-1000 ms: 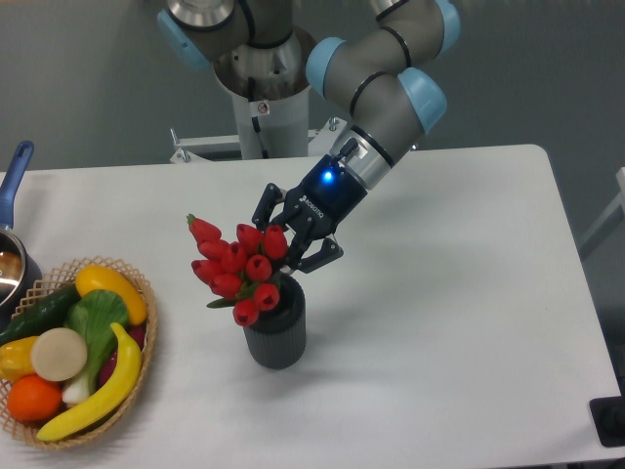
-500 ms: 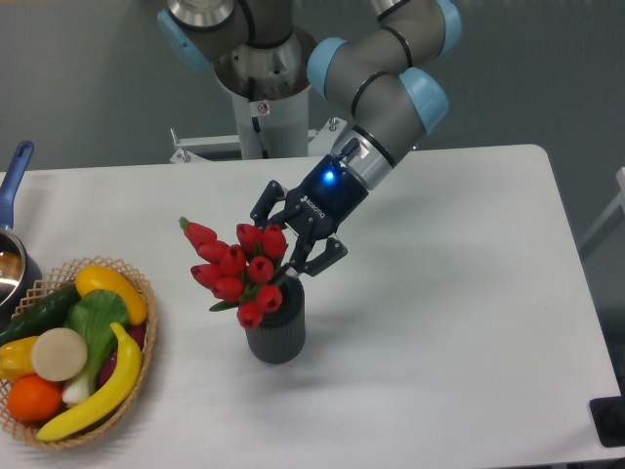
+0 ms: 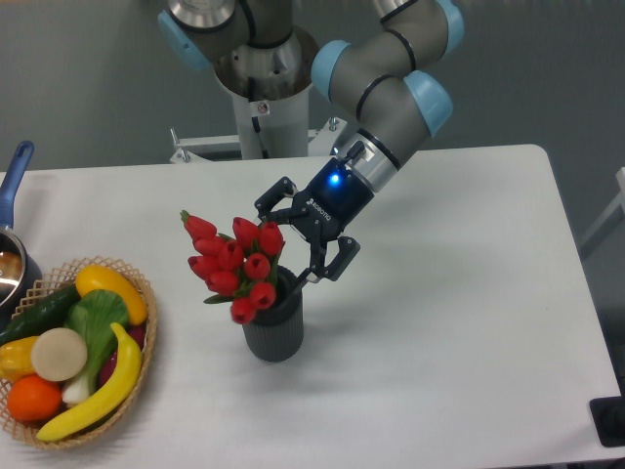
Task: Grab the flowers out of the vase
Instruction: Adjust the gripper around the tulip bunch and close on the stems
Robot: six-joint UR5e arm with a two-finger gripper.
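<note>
Lift slow and straight up along the axis of the small dark grey ribbed cylindrical vase so the stems slide out without dragging it over; it looks light and could tip toward 9 o'clock. Your black two-finger hand sits right behind the bunch, fingers spread partly around the stem end just above the rim; you can't tell if it truly grips. The bunch of red tulip buds with green leaves still stands in the vase, leaning toward 10 o'clock, buds clustered tight, one low at the rim. Vase stands mid white worktop, woven wicker basket of toy fruit well apart at 9 o'clock.
</note>
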